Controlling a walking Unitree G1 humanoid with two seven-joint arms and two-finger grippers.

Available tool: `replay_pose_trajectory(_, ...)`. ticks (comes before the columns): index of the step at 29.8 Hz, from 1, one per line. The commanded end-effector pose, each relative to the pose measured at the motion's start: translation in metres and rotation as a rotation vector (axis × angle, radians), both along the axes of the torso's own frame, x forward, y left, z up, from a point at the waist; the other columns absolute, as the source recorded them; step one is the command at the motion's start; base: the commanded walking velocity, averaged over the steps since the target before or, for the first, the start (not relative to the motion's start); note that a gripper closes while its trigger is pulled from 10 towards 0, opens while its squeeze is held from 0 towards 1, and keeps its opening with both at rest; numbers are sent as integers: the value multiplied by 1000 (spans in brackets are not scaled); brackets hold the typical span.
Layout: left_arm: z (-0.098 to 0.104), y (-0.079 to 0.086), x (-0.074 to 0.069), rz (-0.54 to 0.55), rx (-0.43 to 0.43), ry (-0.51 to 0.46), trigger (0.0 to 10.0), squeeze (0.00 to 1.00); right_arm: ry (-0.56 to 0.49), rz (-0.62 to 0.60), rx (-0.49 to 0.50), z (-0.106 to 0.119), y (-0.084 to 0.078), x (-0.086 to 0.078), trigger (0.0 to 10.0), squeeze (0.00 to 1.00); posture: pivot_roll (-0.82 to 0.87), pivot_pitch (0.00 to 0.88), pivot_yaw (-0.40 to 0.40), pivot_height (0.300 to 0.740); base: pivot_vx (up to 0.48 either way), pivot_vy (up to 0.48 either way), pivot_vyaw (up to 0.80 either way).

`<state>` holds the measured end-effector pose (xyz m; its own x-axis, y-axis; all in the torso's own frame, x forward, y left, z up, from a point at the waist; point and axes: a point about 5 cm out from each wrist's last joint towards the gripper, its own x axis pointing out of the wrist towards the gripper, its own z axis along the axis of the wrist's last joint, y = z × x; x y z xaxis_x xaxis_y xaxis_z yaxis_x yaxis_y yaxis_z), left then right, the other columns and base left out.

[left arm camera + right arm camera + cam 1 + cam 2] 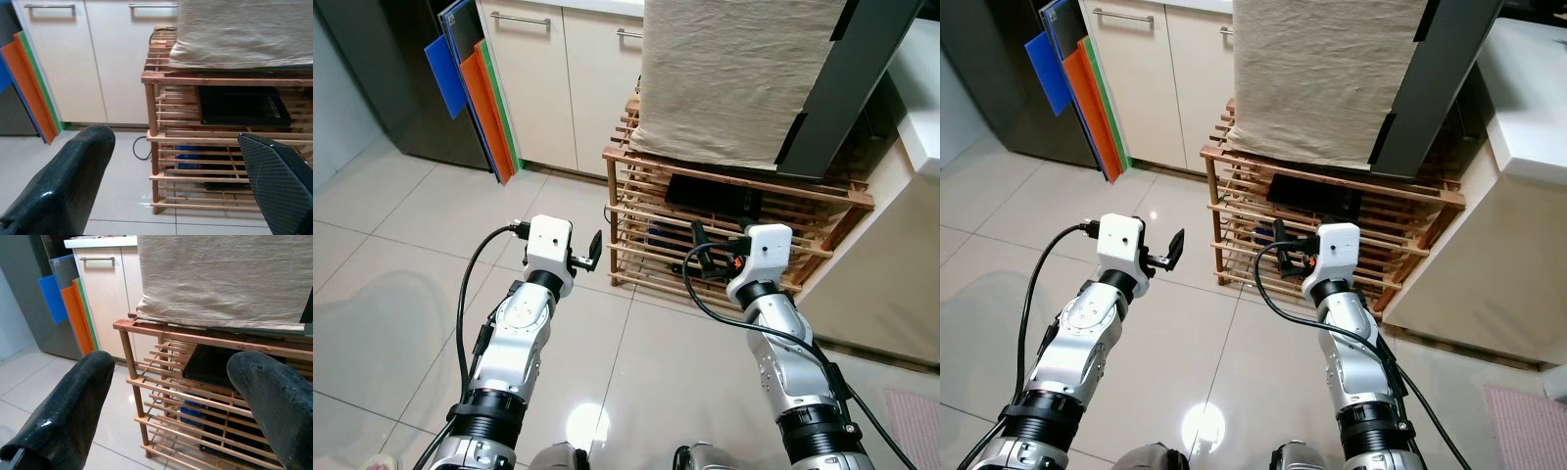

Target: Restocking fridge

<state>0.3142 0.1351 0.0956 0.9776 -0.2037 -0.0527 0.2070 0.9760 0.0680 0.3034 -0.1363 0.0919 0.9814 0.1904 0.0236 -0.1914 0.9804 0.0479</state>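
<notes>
Fridge: dark tall panel at far left, beyond tiled floor, behind coloured boards leaning against it. Left pincer open, empty, raised over floor; right pincer open, empty, facing wooden rack. Fridge lies ahead-left of both; left arm nearer. No stock item identifiable.

Floor: you're looking at pale glossy tiles; the wooden slatted rack stands directly on them, beside the cream cabinets.
Rack top: a beige cloth-covered bulk sits there.
Rack middle shelf: a flat black item lies there.
Lower shelves: something blue, too hidden for you to identify.
</notes>
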Motion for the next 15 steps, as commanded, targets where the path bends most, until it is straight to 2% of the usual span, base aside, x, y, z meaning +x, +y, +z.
replay_pose_trajectory(1,-2,3,2,29,-24,15,10000,0,3,-2,-1,1,-1,-3,10000,0,-68,28,20,726,0,480,0)
replay_pose_trajectory(3,-2,4,2,32,-26,17,10000,0,5,0,-2,0,-1,-4,10000,0,-68,29,21,726,0,480,0)
replay_pose_trajectory(11,3,4,2,17,8,-18,10000,0,20,20,-2,-4,5,-7,10000,0,-70,27,29,726,0,0,0)
replay_pose_trajectory(13,8,4,1,12,-29,-44,10000,0,-32,-23,46,4,0,-10,10000,0,-66,18,34,726,0,0,0)
replay_pose_trajectory(15,10,11,-5,27,-38,-71,10000,0,-56,-48,28,4,-8,-16,10000,0,-69,17,33,726,0,0,0)
